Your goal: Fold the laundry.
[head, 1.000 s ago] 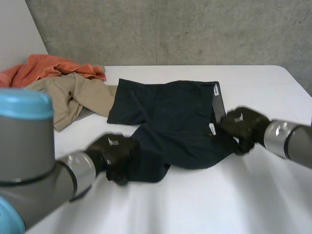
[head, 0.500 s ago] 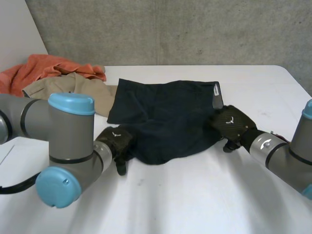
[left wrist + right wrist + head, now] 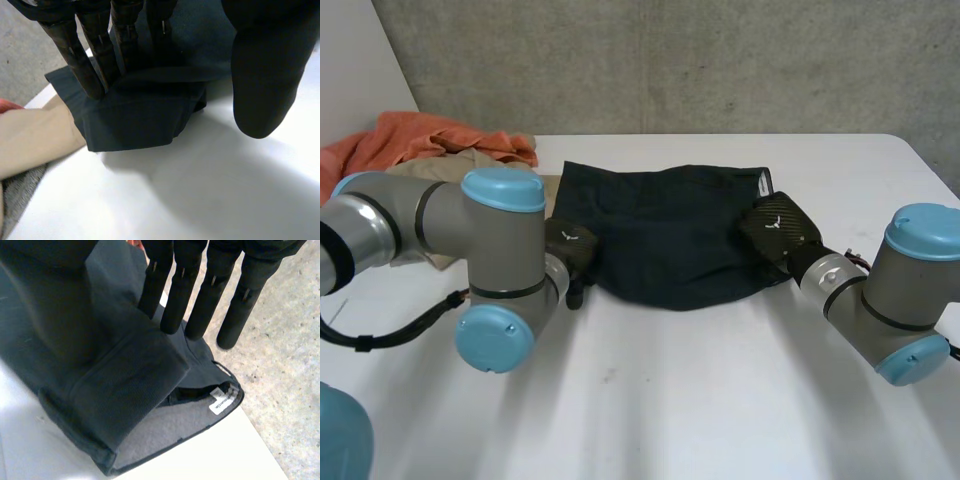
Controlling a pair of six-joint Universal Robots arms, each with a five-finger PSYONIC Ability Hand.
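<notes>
The navy shorts (image 3: 670, 230) lie doubled on the table (image 3: 670, 400), touching the tan garment (image 3: 35, 135). My left hand (image 3: 570, 245), at the end nearest that garment, and my right hand (image 3: 780, 228), at the far end, have straight fingers (image 3: 200, 305) tucked under soft folds, carrying the upper layer over toward the back. I judge the cloth limp and light, and the stiffer waistband the best hold.

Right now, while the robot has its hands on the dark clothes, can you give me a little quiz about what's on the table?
1. True or false: the left hand and the right hand are at opposite ends of the dark shorts.
2. What lies beside the shorts, out past the left hand? A) a tan garment and an orange cloth; B) a blue towel; C) a pair of socks.
3. Fill in: the small white label sits inside the shorts' ____.
Key: 1 true; 2 A; 3 waistband.
</notes>
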